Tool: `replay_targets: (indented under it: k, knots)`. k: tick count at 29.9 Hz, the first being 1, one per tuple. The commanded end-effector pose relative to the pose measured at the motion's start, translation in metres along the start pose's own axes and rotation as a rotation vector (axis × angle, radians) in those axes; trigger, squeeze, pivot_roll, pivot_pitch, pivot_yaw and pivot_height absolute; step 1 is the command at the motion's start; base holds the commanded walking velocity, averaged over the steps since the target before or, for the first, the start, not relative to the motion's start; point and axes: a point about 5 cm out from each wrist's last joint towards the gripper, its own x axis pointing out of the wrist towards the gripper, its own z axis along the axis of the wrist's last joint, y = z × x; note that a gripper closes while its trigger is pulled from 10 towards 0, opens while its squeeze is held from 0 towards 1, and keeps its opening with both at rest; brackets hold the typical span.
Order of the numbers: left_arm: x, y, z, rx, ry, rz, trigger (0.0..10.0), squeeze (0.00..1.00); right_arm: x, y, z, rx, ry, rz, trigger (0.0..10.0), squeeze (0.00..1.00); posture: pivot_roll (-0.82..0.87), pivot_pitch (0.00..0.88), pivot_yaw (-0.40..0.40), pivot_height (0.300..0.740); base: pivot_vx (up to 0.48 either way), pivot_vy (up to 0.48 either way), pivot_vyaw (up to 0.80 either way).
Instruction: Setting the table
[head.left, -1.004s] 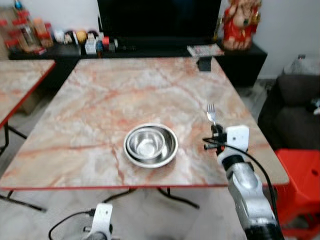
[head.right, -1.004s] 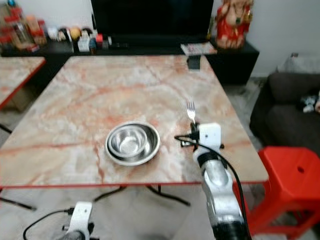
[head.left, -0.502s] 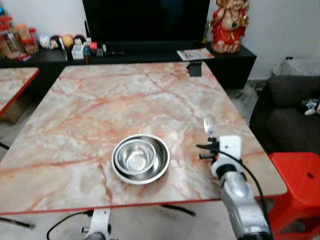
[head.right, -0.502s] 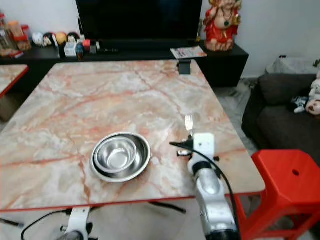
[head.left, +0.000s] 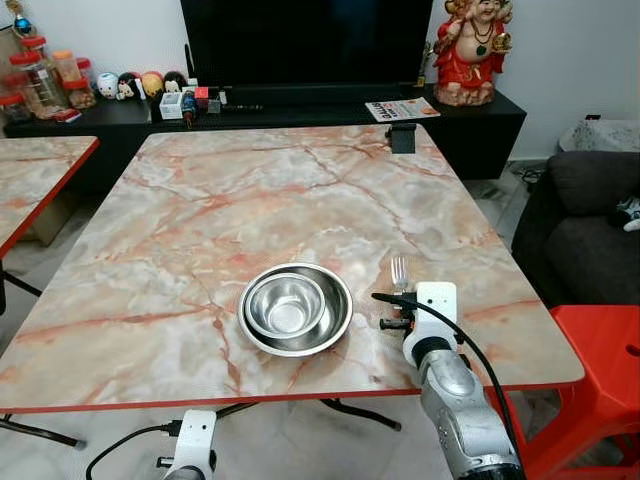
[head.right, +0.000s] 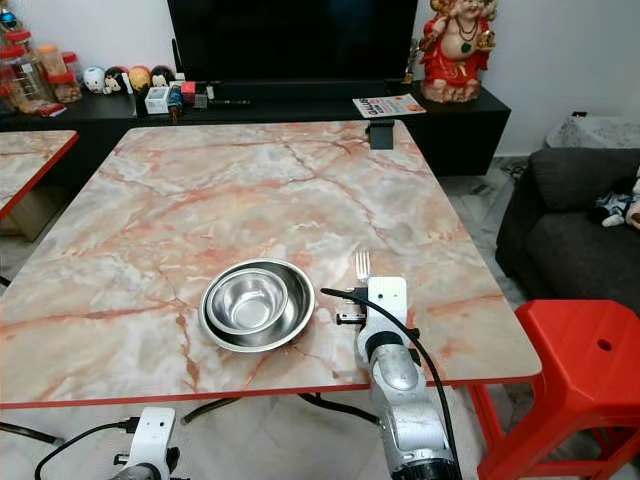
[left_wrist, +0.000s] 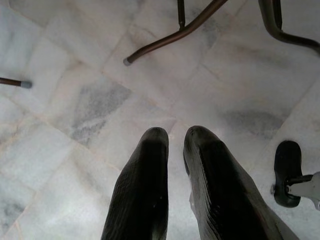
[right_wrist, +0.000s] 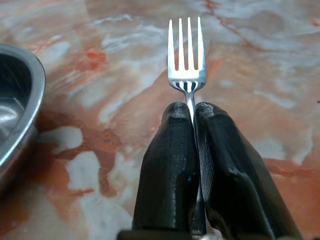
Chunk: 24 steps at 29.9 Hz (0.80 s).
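Lower now than a second ago, my right tool (right_wrist: 192, 117) clamps the handle of the silver metal fork (right_wrist: 187, 55), tines pointing away — it hovers close over the pink-veined marble table (head.left: 200, 210), just beside the nested stainless-steel bowls (head.left: 295, 308). Next, I judge, comes laying it down there. My left tool (left_wrist: 172, 150) hangs idle over the floor, fingers nearly together and empty.

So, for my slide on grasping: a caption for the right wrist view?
Right gripper shut on a fork, tines pointing forward over the marble table, beside the steel bowl.
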Motion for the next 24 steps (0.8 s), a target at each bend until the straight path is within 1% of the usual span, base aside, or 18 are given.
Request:
replay_targets:
  k: [1,6,12,24]
  knots:
    - [0.0,0.004,-0.002,0.012,0.004,0.003,10.0,0.0,0.001,0.005,0.0,-0.027,0.015,0.035,10.0,0.0,-0.04,0.0,0.007,0.74,0.0,0.0,0.0]
    - [-0.001,0.006,-0.002,0.018,0.007,0.004,10.0,0.0,0.002,0.01,-0.006,-0.035,0.053,0.065,10.0,0.0,-0.04,0.0,0.009,0.74,0.0,0.0,0.0]
    - [-0.001,0.009,-0.001,0.029,0.007,0.008,10.0,0.0,0.002,0.013,-0.011,-0.039,0.068,0.072,10.0,0.0,-0.03,0.0,0.015,0.74,0.0,0.0,0.0]
    - [0.0,0.012,0.0,0.034,0.006,0.014,10.0,0.0,0.005,0.013,-0.012,-0.03,0.078,0.054,10.0,0.0,-0.03,0.0,0.019,0.74,0.0,0.0,0.0]
